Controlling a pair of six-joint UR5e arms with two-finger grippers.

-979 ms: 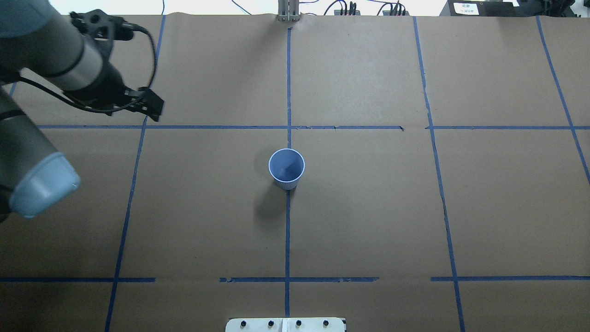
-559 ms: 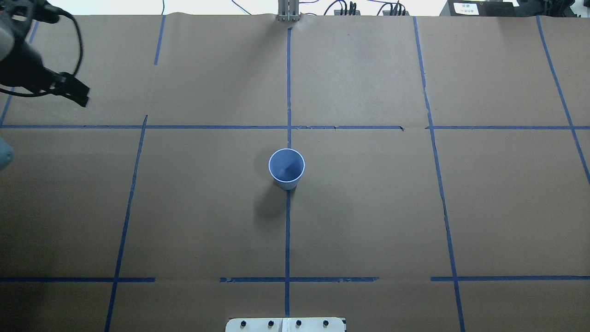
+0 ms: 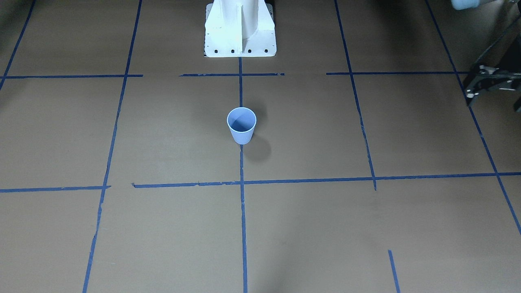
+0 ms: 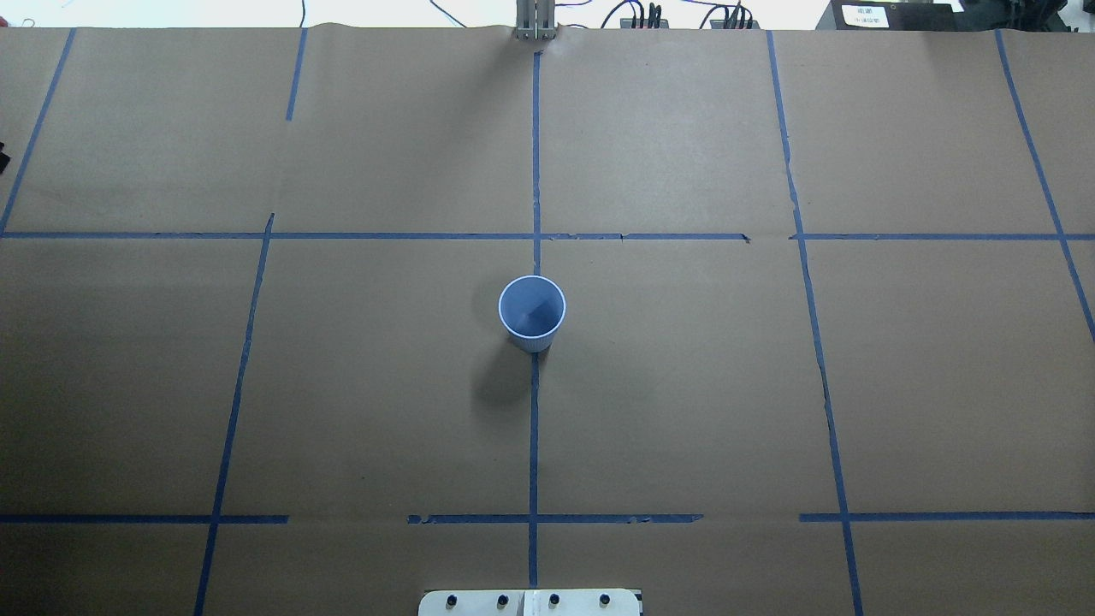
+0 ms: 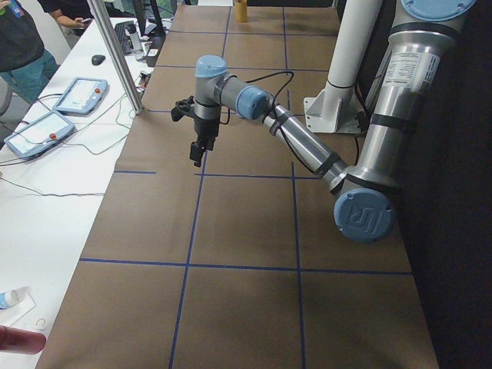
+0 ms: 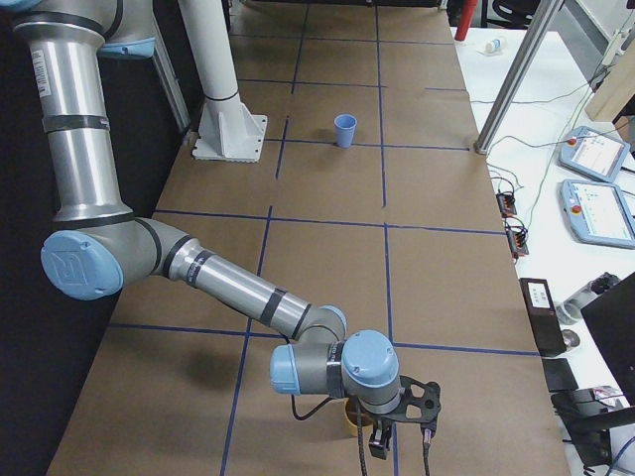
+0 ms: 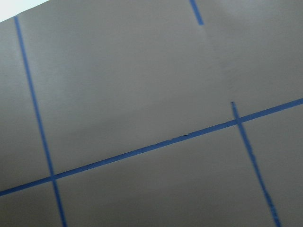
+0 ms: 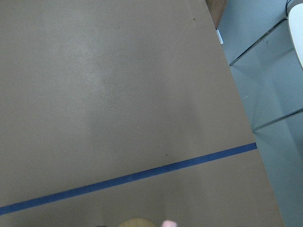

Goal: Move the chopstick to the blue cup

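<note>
The right gripper [image 6: 377,444] hangs at the robot's right end of the surface [image 4: 684,385]. Whether its jaws are spread or pressed together cannot be told, since they are shown in no close view. Just beneath them a tan round rim [image 8: 137,222] is caught at the bottom edge of the right wrist view. Beside it the chopstick [image 8: 169,223] is judged to show as a small pinkish tip, seen end-on, so its long axis is taken to be roughly upright.

The left gripper [image 5: 197,156] is poised over the opposite end, and the state of its jaws cannot be told either. The blue cup [image 4: 532,310] is stood upright on the centre tape line [image 4: 534,428], well apart from both grippers. The right arm is judged much the nearer to the stick — a straight-down grasp seems called for next.
</note>
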